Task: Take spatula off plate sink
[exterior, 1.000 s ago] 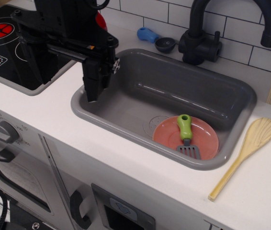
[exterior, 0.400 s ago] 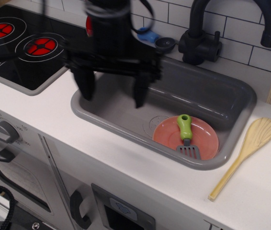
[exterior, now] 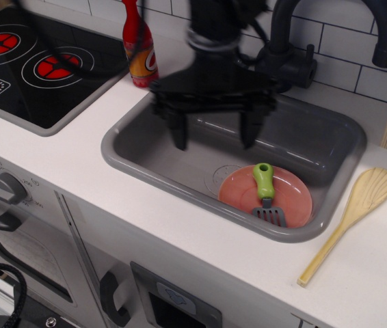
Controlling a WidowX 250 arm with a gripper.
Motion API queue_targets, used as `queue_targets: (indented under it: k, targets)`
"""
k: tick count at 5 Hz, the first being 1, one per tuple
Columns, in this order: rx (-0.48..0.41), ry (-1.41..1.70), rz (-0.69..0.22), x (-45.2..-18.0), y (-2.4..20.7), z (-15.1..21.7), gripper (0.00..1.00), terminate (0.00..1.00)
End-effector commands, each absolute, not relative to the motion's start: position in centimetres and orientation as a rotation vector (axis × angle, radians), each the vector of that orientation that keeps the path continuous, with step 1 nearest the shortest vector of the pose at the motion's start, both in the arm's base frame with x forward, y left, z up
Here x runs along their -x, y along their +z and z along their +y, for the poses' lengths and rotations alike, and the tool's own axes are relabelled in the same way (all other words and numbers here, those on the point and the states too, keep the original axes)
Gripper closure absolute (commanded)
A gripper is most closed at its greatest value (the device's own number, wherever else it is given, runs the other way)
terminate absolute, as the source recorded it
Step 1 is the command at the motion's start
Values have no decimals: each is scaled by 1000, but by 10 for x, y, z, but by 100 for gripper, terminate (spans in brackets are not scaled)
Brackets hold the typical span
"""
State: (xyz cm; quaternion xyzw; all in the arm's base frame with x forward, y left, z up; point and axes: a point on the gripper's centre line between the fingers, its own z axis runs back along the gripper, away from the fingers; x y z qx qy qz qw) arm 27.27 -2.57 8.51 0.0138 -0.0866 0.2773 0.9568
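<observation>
The spatula point(exterior: 266, 192), with a lime-green handle and dark slotted blade, lies across the salmon-pink plate point(exterior: 240, 194). The plate rests in the front right corner of the grey sink point(exterior: 330, 147). My gripper point(exterior: 214, 135) hangs over the middle of the sink, left of and above the plate. Its two black fingers point(exterior: 179, 130) point down and stand wide apart, with nothing between them. The gripper is blurred by motion.
A long pale wooden spoon point(exterior: 353, 219) lies on the white counter right of the sink. A red bottle point(exterior: 138, 46) stands at the sink's back left. A black faucet point(exterior: 303, 48) rises behind the sink. A black stovetop point(exterior: 26, 65) is at the left.
My gripper has moved right, from the sink's left edge to over its middle. Its fingers have stayed wide apart. The red bottle has come into view behind it. Spatula and plate have not moved.
</observation>
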Motion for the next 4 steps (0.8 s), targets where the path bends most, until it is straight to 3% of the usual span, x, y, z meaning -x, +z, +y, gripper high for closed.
queue_targets:
  k: [1,3,4]
  targets:
    - [32,708,-322,-315,71,-43,0,0]
    - [-3,771,-393,-342,48,-53,0,0]
    - [-19,762,-368,-343,36,-50,0,0]
